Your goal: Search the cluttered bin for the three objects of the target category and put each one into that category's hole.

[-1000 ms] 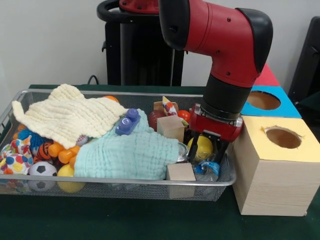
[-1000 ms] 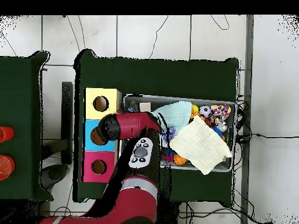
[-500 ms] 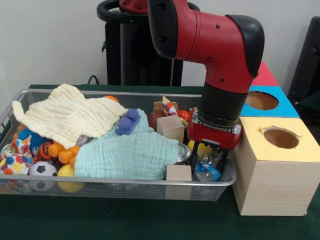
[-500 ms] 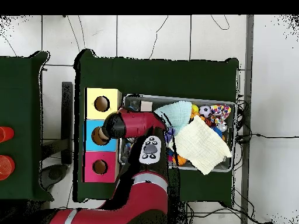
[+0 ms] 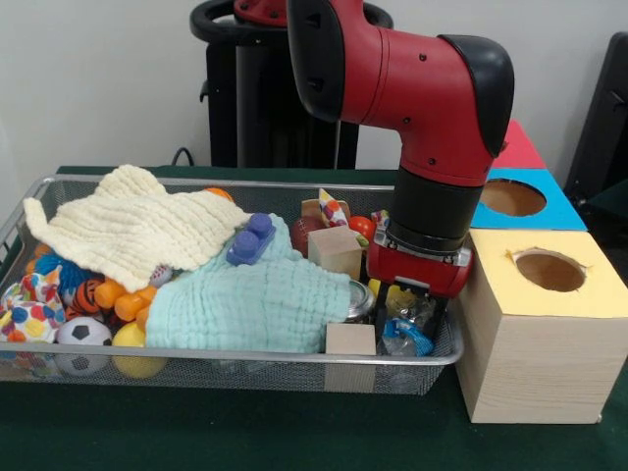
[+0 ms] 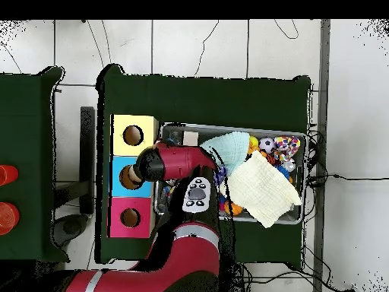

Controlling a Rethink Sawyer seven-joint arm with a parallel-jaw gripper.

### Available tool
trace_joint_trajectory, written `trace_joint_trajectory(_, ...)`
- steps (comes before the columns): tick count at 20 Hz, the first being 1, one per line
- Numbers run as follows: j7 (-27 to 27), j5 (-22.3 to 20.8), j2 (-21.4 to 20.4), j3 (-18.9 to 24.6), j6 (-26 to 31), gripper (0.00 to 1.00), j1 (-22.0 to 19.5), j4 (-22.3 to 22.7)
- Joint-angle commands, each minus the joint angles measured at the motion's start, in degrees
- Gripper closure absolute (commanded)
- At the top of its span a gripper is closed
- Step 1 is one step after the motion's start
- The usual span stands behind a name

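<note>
Here the claw (image 5: pixel 410 312) sits low among bin (image 5: pixel 196 365) clutter.

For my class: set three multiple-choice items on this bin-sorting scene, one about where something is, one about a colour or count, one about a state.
1. Where does the small purple plastic toy lie?
A. on the cloths
B. inside a box
C. on the floor

2. What colour is the top of the wooden box standing closest to the wire mesh bin?
A. pink
B. yellow
C. green

3. How is the pale green muslin cloth arranged?
A. folded beside the bin
B. hanging from the arm
C. spread over the bin's contents

Key: 1 A, it rests where the cream and green cloths meet. 2 B, its holed top is yellow. 3 C, it drapes across the toys.
</note>
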Motion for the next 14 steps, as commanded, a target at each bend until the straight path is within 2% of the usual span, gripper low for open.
trace_joint_trajectory(1,7.84,1.78,2.56,8.56,-5.27,0.0,0.35,2.45)
trace_joint_trajectory(3,9.0,2.72,2.5,8.71,-5.15,0.0,0.32,3.1)
trace_joint_trajectory(4,9.41,2.61,2.66,7.9,-5.85,1.0,0.92,2.74)
trace_joint_trajectory(14,9.9,3.42,2.56,6.57,-3.1,1.0,1.69,2.76)
